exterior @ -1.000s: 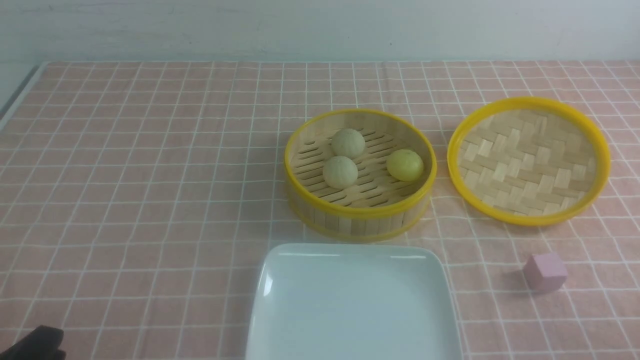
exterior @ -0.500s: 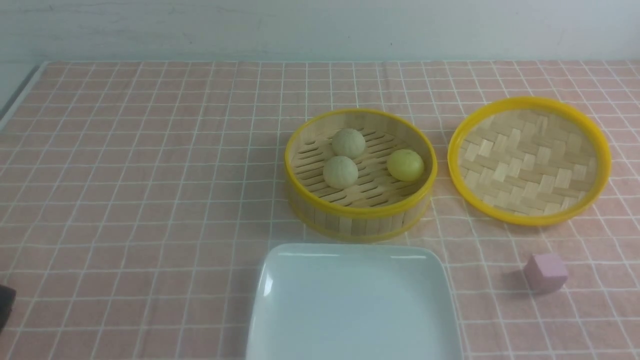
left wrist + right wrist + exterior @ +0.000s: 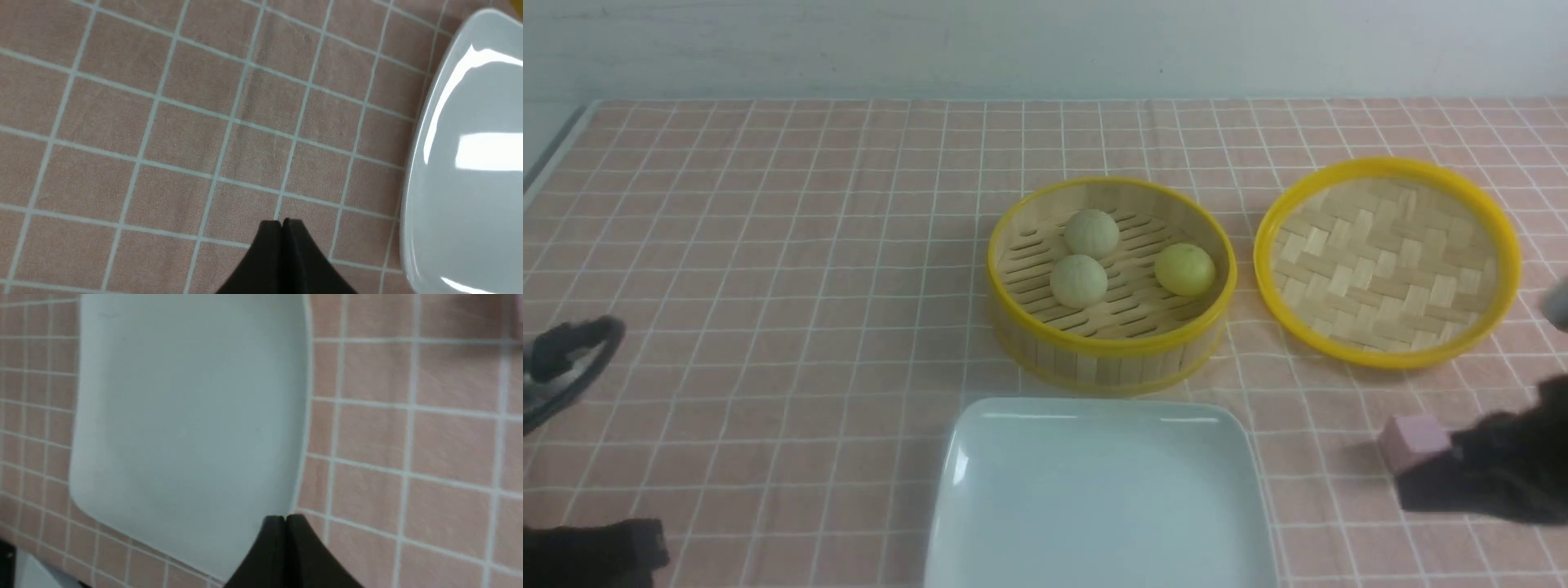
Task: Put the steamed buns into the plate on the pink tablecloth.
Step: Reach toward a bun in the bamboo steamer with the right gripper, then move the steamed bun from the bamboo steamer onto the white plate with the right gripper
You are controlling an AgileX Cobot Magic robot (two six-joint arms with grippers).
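Observation:
Two pale steamed buns (image 3: 1091, 233) (image 3: 1079, 281) and one yellow-green bun (image 3: 1185, 269) lie in the round bamboo steamer basket (image 3: 1111, 359). The white square plate (image 3: 1098, 498) lies empty on the pink tablecloth (image 3: 768, 245), just in front of the basket. It also shows in the left wrist view (image 3: 470, 163) and the right wrist view (image 3: 188, 416). My left gripper (image 3: 282, 222) is shut and empty above the cloth, left of the plate. My right gripper (image 3: 284, 518) is shut and empty above the cloth, right of the plate. In the front view the right arm (image 3: 1494, 478) shows at the right, the left arm (image 3: 588, 555) at the bottom left.
The woven bamboo lid (image 3: 1387, 261) lies upside down to the right of the basket. A small pink cube (image 3: 1413, 437) sits in front of the lid, partly covered by my right arm. A black cable loop (image 3: 568, 359) shows at the left edge.
My right arm has come into the front view at the lower right, partly covering the pink cube. More of my left arm and its cable now shows at the left. The buns have not moved.

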